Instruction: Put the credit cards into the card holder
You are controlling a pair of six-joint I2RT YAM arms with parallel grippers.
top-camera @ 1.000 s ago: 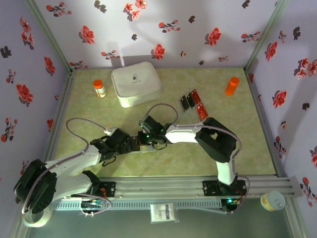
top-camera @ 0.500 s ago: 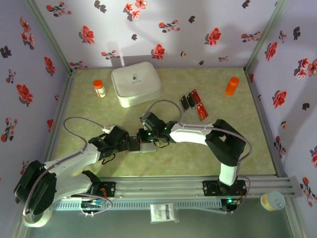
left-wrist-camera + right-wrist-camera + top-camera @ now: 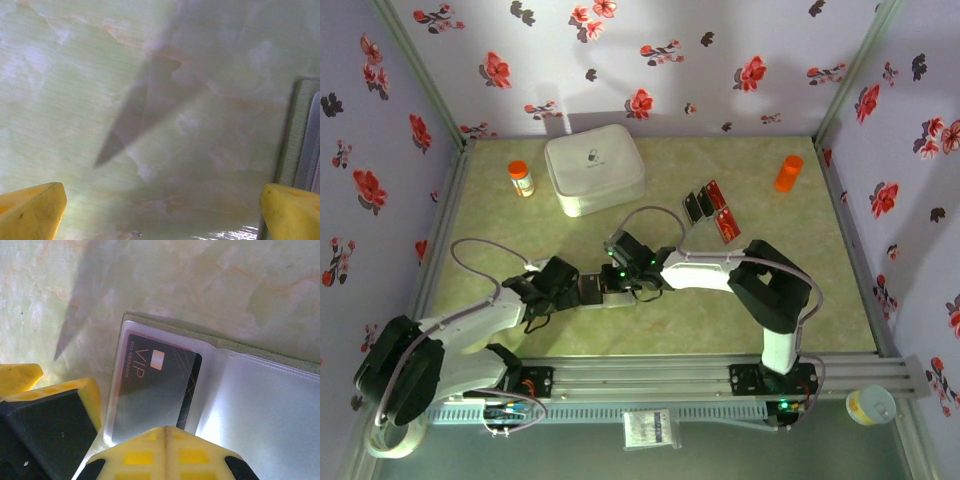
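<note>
The olive-green card holder [image 3: 210,341] lies open on the table, its clear pockets facing up, with a black "VIP" credit card [image 3: 150,385] inside the left pocket. My right gripper [image 3: 165,429] is shut, its joined yellow tips over that card's near edge with something thin between them. From above it [image 3: 617,284] sits over the holder [image 3: 608,299]. My left gripper [image 3: 160,215] is open just left of the holder's edge [image 3: 296,135], with only bare table between its fingers, and it [image 3: 582,291] faces the right gripper. More red and black credit cards [image 3: 712,212] lie loose at the back right.
A big white rounded box [image 3: 593,168] stands at the back, with an orange pill bottle [image 3: 521,178] to its left. Another orange bottle [image 3: 788,173] stands at the far right. Flowered walls close in three sides, and a metal rail [image 3: 660,378] runs along the front.
My left gripper has slid a little left, away from the holder. The right arm's elbow shifted slightly while its gripper stayed shut over the holder.
</note>
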